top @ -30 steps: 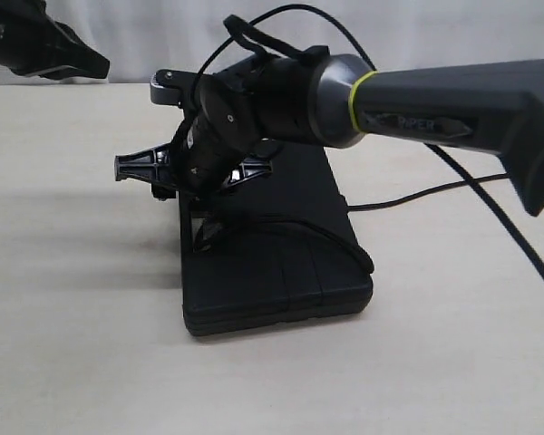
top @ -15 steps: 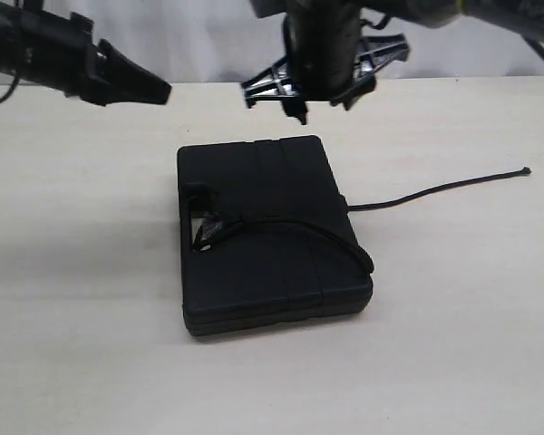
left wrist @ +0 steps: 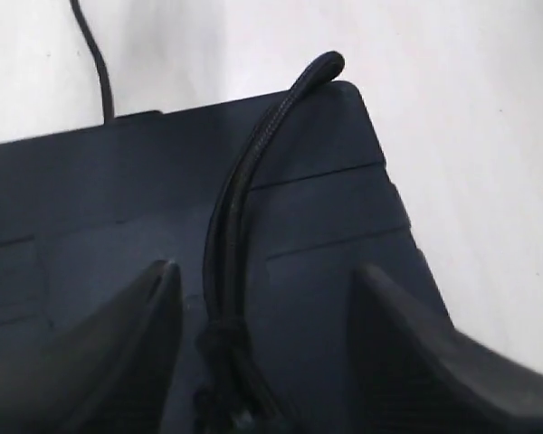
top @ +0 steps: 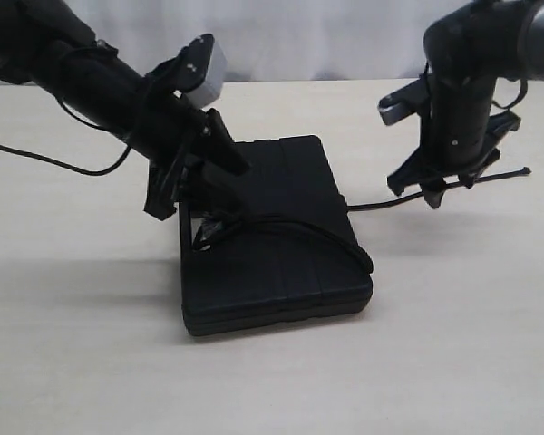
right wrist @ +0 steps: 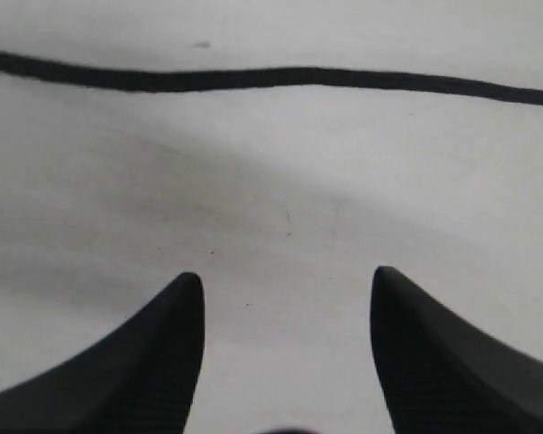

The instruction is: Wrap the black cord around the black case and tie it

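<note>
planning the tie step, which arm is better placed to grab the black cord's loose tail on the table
Right. The right arm holds open jaws over the black cord where its tail lies on the table. The left arm, jaws also open, is over the black case at the knot.

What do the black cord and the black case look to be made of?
The black cord looks like braided textile, matte: the left wrist view shows a woven texture, and it drapes limply over the case. The black case looks like moulded hard plastic, matte with faint sheen: crisp grooves and rounded edges. Neither is certain.
</note>
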`<control>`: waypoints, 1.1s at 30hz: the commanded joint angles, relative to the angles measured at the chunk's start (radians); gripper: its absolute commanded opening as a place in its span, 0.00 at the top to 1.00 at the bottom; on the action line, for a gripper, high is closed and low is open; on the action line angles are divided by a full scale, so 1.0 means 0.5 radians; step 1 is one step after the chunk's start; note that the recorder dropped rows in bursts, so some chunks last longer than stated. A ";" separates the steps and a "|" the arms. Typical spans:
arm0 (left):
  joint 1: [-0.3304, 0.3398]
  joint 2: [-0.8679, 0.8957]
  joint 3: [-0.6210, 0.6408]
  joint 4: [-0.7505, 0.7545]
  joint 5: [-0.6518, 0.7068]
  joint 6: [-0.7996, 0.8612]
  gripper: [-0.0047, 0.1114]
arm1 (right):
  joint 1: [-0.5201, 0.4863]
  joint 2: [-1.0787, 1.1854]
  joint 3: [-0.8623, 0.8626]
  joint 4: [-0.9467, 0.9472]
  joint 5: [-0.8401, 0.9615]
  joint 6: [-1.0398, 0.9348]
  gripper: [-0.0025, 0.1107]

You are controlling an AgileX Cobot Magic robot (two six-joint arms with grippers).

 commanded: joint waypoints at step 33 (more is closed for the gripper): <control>-0.359 0.140 0.002 0.011 -0.825 0.088 0.52 | -0.002 0.458 0.104 0.008 -0.682 -1.360 0.94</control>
